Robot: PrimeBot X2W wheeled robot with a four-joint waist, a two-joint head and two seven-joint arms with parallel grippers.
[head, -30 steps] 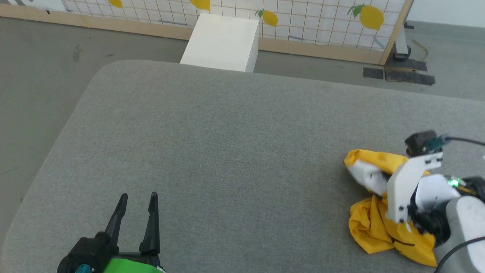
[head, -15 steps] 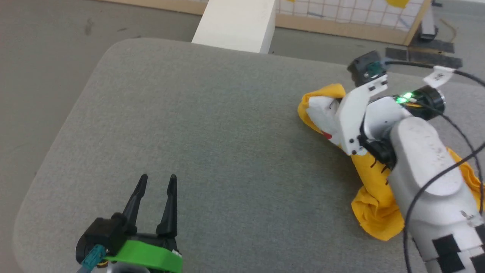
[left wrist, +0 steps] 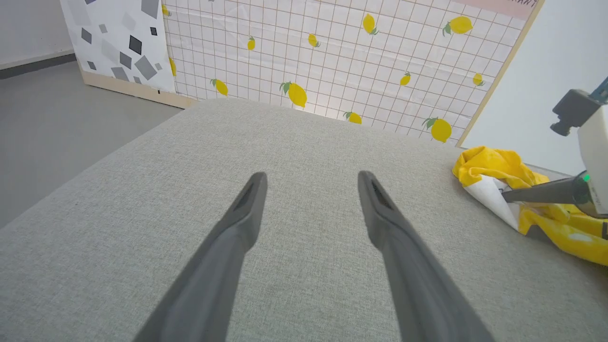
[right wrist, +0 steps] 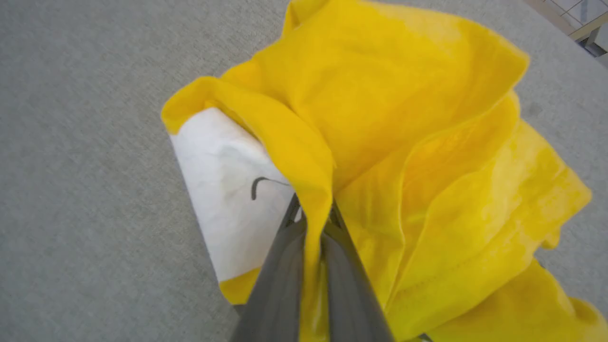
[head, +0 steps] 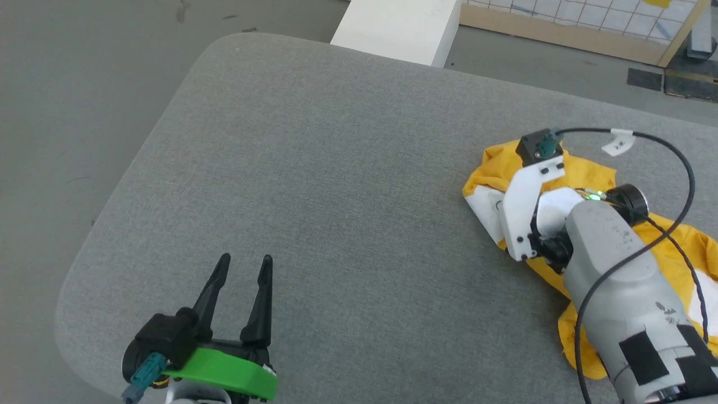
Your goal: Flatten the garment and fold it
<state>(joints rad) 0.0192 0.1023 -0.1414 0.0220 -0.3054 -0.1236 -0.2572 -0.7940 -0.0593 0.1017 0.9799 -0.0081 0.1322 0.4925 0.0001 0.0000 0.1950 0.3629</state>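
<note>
Pinching a fold of the crumpled garment [right wrist: 427, 142], right gripper [right wrist: 311, 223] fingers [right wrist: 280, 275] clamped on it. Left gripper [head: 245, 258] hovers over bench [head: 336, 196], fingers apart.

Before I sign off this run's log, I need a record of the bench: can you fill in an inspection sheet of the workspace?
Surface: grey fabric table with rounded corners.
Job's things: yellow T-shirt crumpled in a heap on the table's right side, not flattened; a white print patch with a black line shows.
Clutter: nothing seen.
Grippers: left gripper open over the table, apart from the shirt; right gripper shut on a yellow fold.
Cables: black cable with a white tag loops over the right arm.
Surroundings: white box on the grey floor beyond the table; lemon-print grid panel behind.
</note>
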